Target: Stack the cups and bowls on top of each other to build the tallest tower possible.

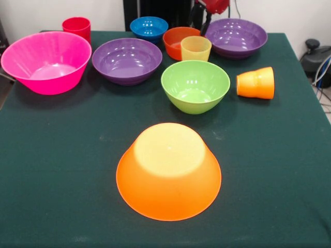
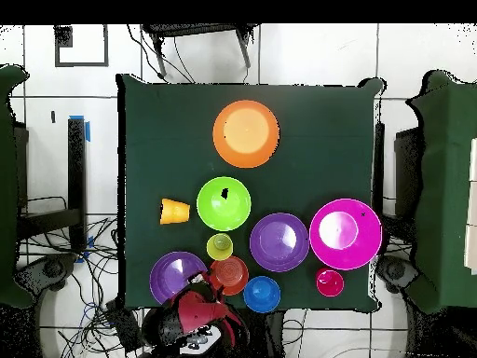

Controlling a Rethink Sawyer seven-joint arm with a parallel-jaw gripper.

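Arm's parked at the robot's edge of the table, gripper by the small orange-red plastic bowl; its grip stands open. Big glossy orange bowl sits upside down, alone, straight out across the table, well apart.

Bright, even light falls from above: in the front view the upturned big orange bowl glows pale yellow across its flat base, and the big pink bowl and the 2 purple bowls carry soft white sheen on their inner walls. Shadows on the dark green tablecloth are faint and short, hugging each rim, and focus holds across the table. In the overhead view the white floor looks washed out.
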